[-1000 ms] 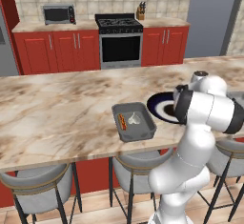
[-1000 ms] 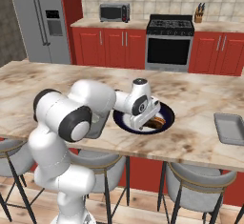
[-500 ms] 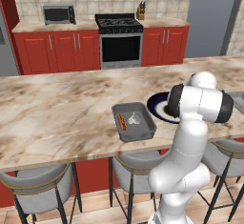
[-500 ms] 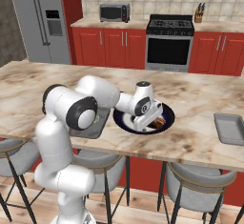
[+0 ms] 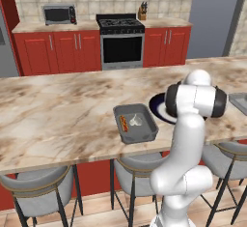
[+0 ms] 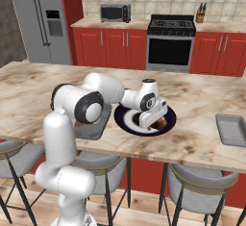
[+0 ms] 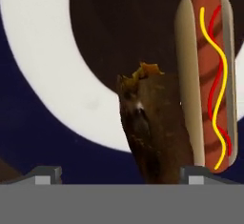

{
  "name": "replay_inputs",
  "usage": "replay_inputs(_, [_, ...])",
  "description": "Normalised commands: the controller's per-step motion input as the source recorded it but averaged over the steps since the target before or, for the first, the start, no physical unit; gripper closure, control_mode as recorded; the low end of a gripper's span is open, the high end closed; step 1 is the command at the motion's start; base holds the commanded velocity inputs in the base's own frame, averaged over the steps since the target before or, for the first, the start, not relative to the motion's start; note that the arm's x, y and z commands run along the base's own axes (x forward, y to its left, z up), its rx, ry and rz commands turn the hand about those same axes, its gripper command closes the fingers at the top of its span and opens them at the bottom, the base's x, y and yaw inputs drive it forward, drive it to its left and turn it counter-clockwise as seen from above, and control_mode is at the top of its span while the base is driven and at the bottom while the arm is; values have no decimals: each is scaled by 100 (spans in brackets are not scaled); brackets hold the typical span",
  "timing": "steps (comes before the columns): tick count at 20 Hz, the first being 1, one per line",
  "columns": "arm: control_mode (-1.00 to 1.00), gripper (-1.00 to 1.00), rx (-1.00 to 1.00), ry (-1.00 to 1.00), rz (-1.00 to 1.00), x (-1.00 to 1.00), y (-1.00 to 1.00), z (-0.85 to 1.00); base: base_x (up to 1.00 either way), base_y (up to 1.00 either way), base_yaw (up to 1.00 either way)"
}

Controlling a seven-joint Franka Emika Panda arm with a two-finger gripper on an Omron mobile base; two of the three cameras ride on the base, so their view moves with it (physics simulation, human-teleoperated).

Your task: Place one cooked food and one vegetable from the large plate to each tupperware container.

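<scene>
Your gripper (image 6: 153, 119) is down low over the large plate (image 6: 126, 118) on the marble island counter (image 6: 202, 100), and in the hand view its two finger tips (image 7: 44, 174) stand wide apart with nothing clamped between them, a brown rough-skinned piece of food (image 7: 155, 130) lying between them on the plate and a hot dog (image 7: 206, 75) with yellow and red stripes just beside it. One tupperware container (image 5: 135, 123) sits just left of the plate in the left base view, holding an orange item and a pale item. The other tupperware container (image 6: 231, 129) sits well apart toward the counter's right end in the right base view.
</scene>
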Motion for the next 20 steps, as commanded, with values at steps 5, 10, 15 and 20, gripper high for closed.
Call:
replay_inputs(5, [-100,-100,0,3,2,26,0,-26,0,0,0])
replay_inputs(10, [-100,-100,1,0,8,5,0,-58,0,0,0])
replay_inputs(15, [-100,-100,1,5,13,-20,0,-93,0,0,0])
replay_inputs(20, [-100,100,2,3,3,-5,12,-52,0,0,0])
